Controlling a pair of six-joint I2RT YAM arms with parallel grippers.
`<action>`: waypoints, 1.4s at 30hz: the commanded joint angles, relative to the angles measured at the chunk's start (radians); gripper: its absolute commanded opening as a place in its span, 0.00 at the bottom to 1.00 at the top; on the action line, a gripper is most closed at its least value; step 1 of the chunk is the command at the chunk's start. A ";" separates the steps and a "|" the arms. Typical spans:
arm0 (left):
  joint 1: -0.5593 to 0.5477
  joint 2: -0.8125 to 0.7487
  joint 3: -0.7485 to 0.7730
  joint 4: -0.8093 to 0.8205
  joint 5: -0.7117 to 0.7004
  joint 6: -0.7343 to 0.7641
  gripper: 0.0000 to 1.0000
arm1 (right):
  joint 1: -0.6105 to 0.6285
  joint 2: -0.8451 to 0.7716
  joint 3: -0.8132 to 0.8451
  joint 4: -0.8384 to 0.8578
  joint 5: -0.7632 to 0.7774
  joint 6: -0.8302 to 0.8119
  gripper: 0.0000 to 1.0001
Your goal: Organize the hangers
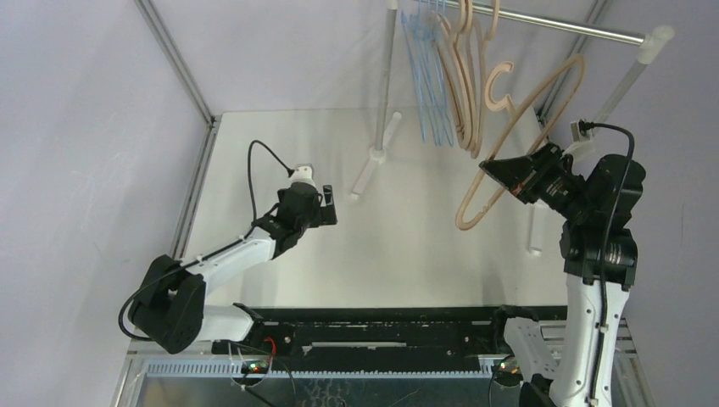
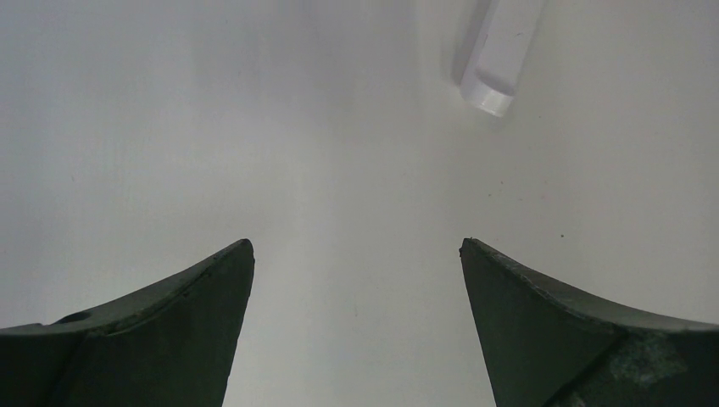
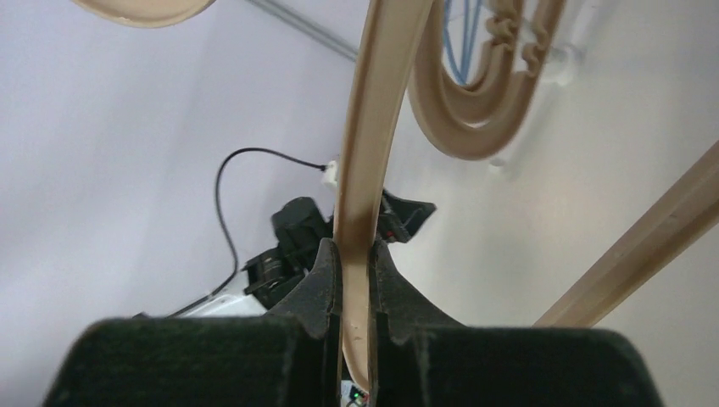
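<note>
The thick tan hanger (image 3: 356,170) was off the silver metal rail (image 1: 551,25), hanging tilted in the air below the rail's right end, its hook up toward the rail but apart from it. And the right gripper (image 3: 357,263) had it. Both black fingers were clamped flat against one curved arm of that hanger, a firm pinch in the right wrist view.

On the rail itself, more tan hangers (image 1: 469,93) hung bunched together near its middle, with the thin light-blue wire hangers (image 1: 428,85) just beside them, toward the rail's left end. From the right wrist, the bunched tan ones showed as nested curves beyond the held hanger.

Below the rail's left end, the left gripper (image 2: 356,246) hovered low over the white table (image 1: 280,153), its jaws spread wide with nothing between them. Its wrist camera looked down at a slant at bare tabletop, with one white foot of the rail's stand (image 2: 496,59) ahead of the fingertips, apart from them.
</note>
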 commanded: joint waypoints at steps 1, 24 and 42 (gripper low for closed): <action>-0.006 0.013 0.036 0.014 -0.027 0.019 0.96 | -0.053 0.037 -0.031 0.283 -0.285 0.121 0.00; -0.006 0.087 0.070 0.002 -0.053 0.031 0.96 | -0.237 0.370 -0.071 1.137 -0.408 0.662 0.00; -0.006 0.114 0.067 0.022 -0.042 0.037 0.96 | -0.242 0.598 -0.068 1.312 -0.322 0.720 0.00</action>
